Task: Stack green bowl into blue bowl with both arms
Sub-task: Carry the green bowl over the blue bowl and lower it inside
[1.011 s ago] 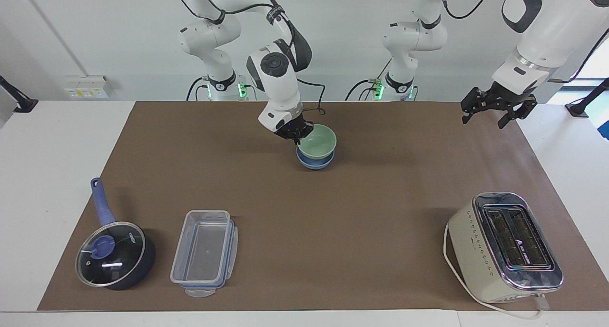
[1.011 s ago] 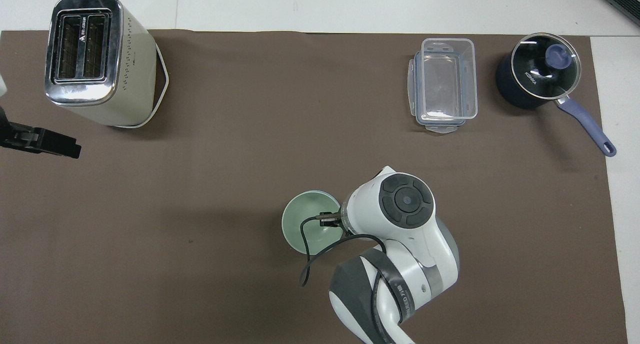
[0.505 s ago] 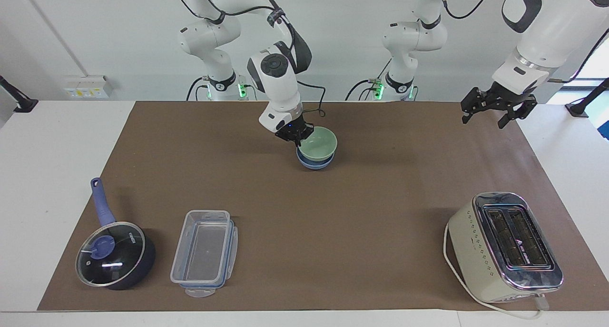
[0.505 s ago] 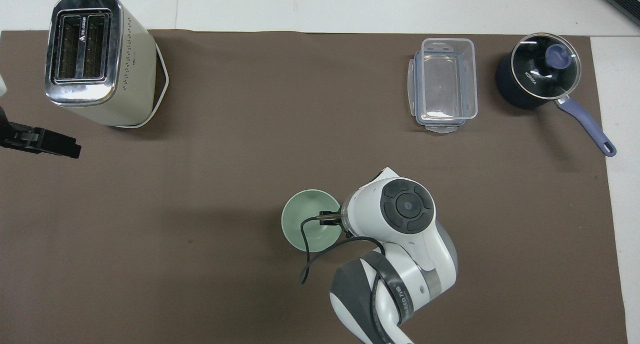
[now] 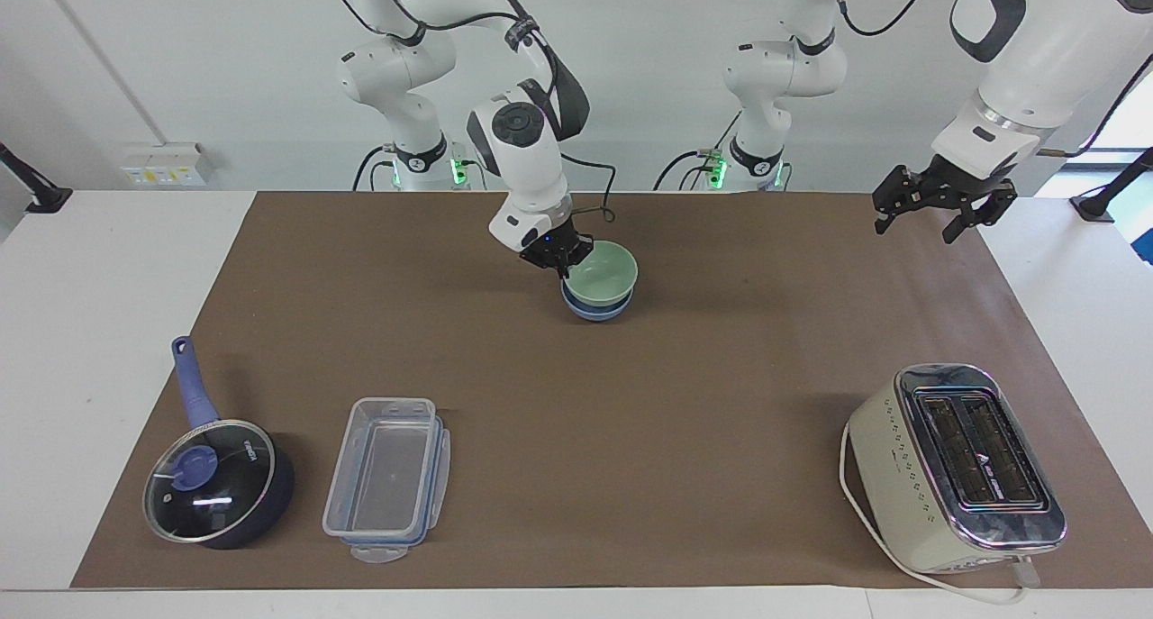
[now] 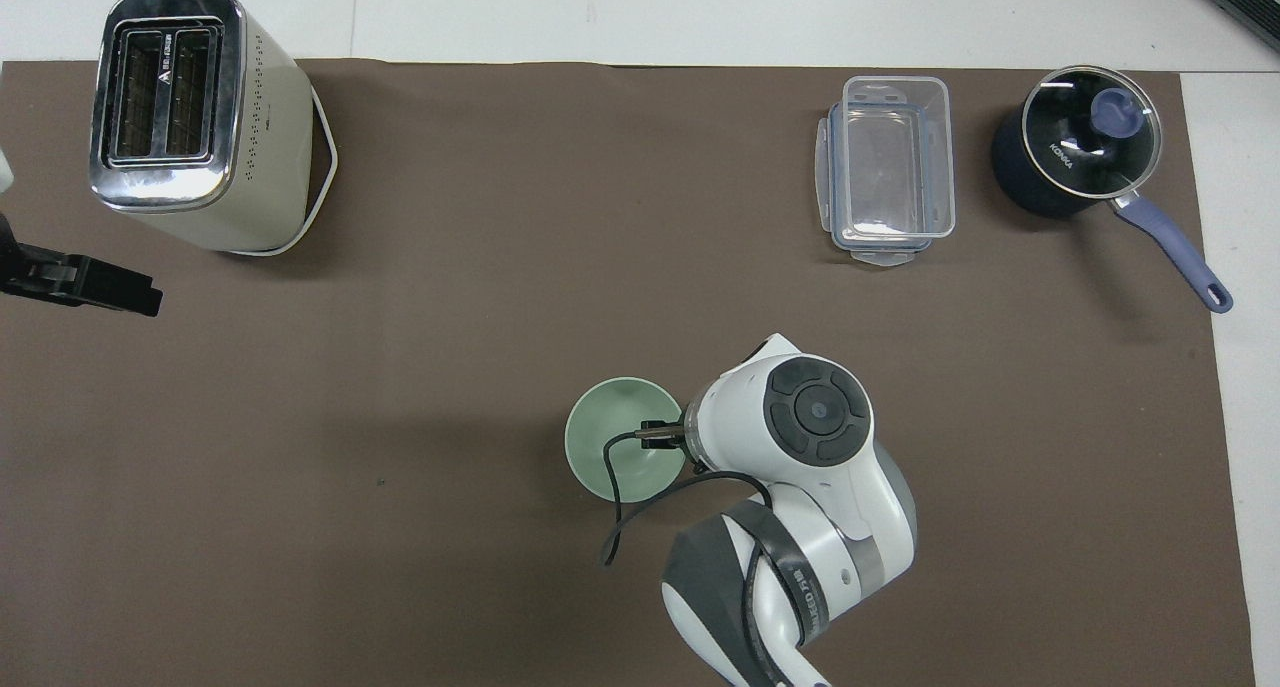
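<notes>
Green bowl (image 5: pixel 602 274) seated in blue bowl (image 5: pixel 596 308), barely shifted over 1 s; right gripper (image 5: pixel 560 257) clamped at its 3 o'clock rim, release pending. Left gripper (image 5: pixel 937 206) is held spread, empty, waiting.

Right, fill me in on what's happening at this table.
The right end effector is at the rim of the green bowl, on the side toward the right arm's end of the table. That bowl already sits nested in the blue bowl, near the robots' edge of the brown mat. The left end effector waits in the air over the mat's corner at the left arm's end. The toaster, the clear container and the lidded saucepan stand untouched.
</notes>
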